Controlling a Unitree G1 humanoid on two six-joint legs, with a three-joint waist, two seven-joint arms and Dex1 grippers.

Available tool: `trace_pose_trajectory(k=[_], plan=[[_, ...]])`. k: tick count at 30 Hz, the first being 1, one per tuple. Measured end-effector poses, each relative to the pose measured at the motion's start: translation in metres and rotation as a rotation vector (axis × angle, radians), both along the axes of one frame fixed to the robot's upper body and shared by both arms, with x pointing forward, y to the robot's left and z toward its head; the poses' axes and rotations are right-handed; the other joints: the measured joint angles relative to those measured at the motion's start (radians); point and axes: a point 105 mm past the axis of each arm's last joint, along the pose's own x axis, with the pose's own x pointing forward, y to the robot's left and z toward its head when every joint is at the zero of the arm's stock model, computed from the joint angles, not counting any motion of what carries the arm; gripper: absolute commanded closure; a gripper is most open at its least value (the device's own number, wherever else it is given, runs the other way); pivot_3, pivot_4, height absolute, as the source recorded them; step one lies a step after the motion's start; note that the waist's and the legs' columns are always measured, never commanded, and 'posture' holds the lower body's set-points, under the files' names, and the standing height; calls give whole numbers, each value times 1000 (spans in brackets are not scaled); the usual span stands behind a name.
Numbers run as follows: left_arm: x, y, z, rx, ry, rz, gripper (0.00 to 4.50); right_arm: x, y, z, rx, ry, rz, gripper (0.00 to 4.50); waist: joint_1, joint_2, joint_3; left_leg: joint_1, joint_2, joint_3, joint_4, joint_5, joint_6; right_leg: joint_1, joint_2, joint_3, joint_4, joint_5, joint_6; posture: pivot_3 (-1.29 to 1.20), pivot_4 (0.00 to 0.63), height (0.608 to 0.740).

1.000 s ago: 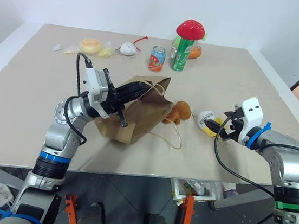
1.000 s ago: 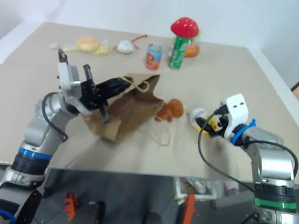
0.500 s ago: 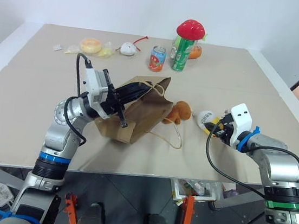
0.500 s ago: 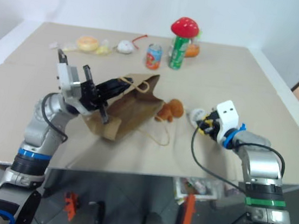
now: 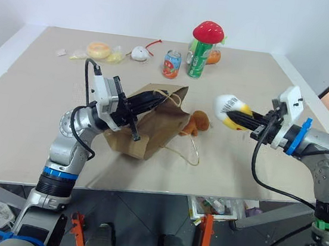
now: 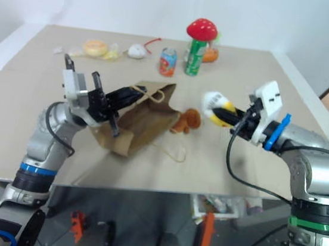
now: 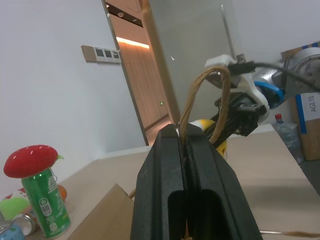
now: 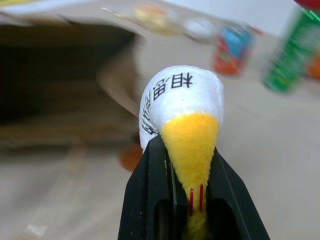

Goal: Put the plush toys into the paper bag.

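Judging progress, I count neither toy bagged: my right gripper point(image 5: 246, 117) clamps the yellow-and-white egg plush point(image 5: 227, 108) in the air, the brown plush point(image 5: 197, 123) lies at the paper bag point(image 5: 152, 127) mouth, and my left gripper point(image 7: 186, 150) pinches a handle point(image 7: 200, 105).

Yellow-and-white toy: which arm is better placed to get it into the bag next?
Right. The right gripper already clamps the yellow-and-white toy in the air, facing the paper bag; the left gripper is occupied holding the bag's handle.

Two plush toys point(image 5: 228, 109), two cans point(image 5: 172, 64)
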Motion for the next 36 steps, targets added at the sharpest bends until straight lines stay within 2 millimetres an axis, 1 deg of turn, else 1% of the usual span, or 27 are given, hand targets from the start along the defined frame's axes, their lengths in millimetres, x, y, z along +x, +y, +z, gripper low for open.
trace_pose_trajectory(k=[3, 7, 10, 13, 15, 17, 19, 21, 22, 26, 28, 30, 32, 36], plan=[[0, 0, 0, 0, -1, -2, 4500, -4, 23, -4, -37, 3, 77, 4480, 0, 0, 0, 0, 0, 0, 0, 0, 0, 0, 0, 0, 0, 0, 0, 0, 150, 740], [0, -1, 2, -2, -6, -5, 4500, -10, 65, -11, -71, 17, 227, 4480, 0, 0, 0, 0, 0, 0, 0, 0, 0, 0, 0, 0, 0, 0, 0, 0, 150, 740], [0, -2, 3, -3, -6, -6, 4500, -15, 83, -18, -106, 20, 289, 4480, 1, 0, 0, 0, 0, 0, 0, 0, 0, 0, 0, 0, 0, -1, 0, 0, 150, 740], [0, -2, 2, -2, -6, -6, 4500, -17, 94, -26, -122, 34, 320, 4480, 3, 0, 0, -1, 0, 0, 0, 0, 0, -1, 0, 0, 0, -1, 0, 0, 150, 740], [0, -1, 3, -2, -6, -6, 4500, -19, 105, -28, -128, 29, 348, 4480, 3, 0, 0, -1, 0, 0, 0, 0, 0, -1, 0, 0, 0, 0, 0, 0, 150, 740], [0, -2, 3, -2, -6, -9, 4500, -21, 122, -28, -131, 8, 388, 4480, 1, 0, 0, -1, 1, 0, 0, 0, 0, -1, 1, 0, 0, 0, -1, 0, 150, 740], [0, -2, 3, -3, -6, -9, 4500, -15, 136, -30, -112, -8, 378, 4480, -1, 0, 0, 0, 1, 0, 0, 0, 0, -1, 1, 0, 0, 1, -2, 0, 150, 740], [0, -3, 4, -4, -9, -13, 4500, -5, 143, -31, -87, -4, 337, 3520, 0, 0, 0, 0, 1, 0, 0, 0, 0, -1, 1, 0, 0, 1, -2, 0, 150, 740], [0, -3, 4, -4, -9, -13, 4500, -1, 145, -32, -74, 2, 317, 3248, 0, 0, 0, 0, 1, 0, 0, 0, 0, -1, 1, 0, 0, 1, -2, 0, 150, 740], [1, -3, 3, -4, -4, -11, 4500, 2, 147, -34, -56, 16, 300, 1245, 4, 0, 0, -2, 1, 0, 0, 0, 0, -1, 1, 0, 0, 1, -1, 0, 150, 740], [1, -3, 3, -4, -4, -11, 4500, 3, 141, -32, -49, 36, 293, 1245, 4, 0, 0, -2, 1, 0, 0, 0, 0, -1, 1, 0, 0, 0, -1, 0, 150, 740], [2, -3, 3, -4, -3, -10, 4500, 3, 124, -25, -44, 44, 277, 1245, 4, 0, 0, -2, 1, 0, 0, 0, 0, -1, 1, 0, 0, 0, -1, 0, 150, 740], [2, -3, 3, -5, -1, -11, 4500, 3, 113, -17, -35, 36, 261, 1245, 4, 0, 0, -2, 1, 0, 0, 0, 0, -1, 1, 0, 0, 0, -1, 0, 150, 740], [2, -4, 2, -10, 2, -15, 4500, -10, 95, -7, -11, 51, 293, 1245, 3, 0, 0, -2, 1, 0, 0, 0, 0, -1, 1, 0, 0, 0, -1, 0, 150, 740]])
